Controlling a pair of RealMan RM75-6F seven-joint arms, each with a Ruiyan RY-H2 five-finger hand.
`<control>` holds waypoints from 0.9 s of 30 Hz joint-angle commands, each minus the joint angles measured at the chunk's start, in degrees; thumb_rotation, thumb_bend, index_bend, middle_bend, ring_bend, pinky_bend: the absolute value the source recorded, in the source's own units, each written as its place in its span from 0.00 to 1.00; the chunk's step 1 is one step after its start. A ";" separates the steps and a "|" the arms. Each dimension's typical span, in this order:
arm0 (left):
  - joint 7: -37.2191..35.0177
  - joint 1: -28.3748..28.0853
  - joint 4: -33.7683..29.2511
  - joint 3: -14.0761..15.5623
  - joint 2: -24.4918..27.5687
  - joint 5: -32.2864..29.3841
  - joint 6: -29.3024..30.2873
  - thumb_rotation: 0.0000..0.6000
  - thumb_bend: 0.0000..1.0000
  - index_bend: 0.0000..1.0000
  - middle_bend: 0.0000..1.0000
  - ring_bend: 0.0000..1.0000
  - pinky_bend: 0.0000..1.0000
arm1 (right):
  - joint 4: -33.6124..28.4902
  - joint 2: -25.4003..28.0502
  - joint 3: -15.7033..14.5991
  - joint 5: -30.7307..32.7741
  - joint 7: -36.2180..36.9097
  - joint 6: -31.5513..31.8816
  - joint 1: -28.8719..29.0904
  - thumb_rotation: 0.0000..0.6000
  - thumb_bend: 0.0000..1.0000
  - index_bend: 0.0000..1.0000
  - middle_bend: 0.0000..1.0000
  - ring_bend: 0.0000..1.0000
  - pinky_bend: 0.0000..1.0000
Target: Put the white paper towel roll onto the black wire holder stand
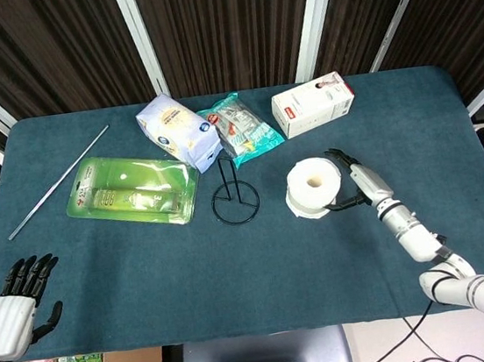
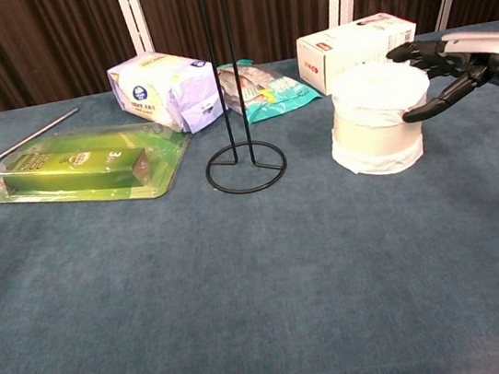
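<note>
The white paper towel roll (image 1: 314, 187) (image 2: 380, 117) stands on end on the blue table, right of centre. A little to its left stands the black wire holder stand (image 1: 234, 198) (image 2: 232, 87), upright with a round base and nothing on its post. My right hand (image 1: 354, 183) (image 2: 458, 60) is open against the roll's right side, fingers spread around its upper edge and thumb near its side; the grasp has not closed. My left hand (image 1: 14, 301) hangs open off the table's near left corner, seen only in the head view.
Behind the stand lie a white-blue pack (image 1: 178, 132), a teal snack bag (image 1: 240, 128) and a white box (image 1: 313, 103). A green blister pack (image 1: 134, 191) and a metal rod (image 1: 58, 181) lie to the left.
</note>
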 commanded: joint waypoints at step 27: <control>-1.27 0.15 0.38 0.13 0.36 0.44 0.63 1.00 0.46 0.00 0.06 0.02 0.07 | -6.25 0.16 4.27 2.23 -3.19 10.70 -0.36 1.00 0.27 0.81 0.67 0.55 0.30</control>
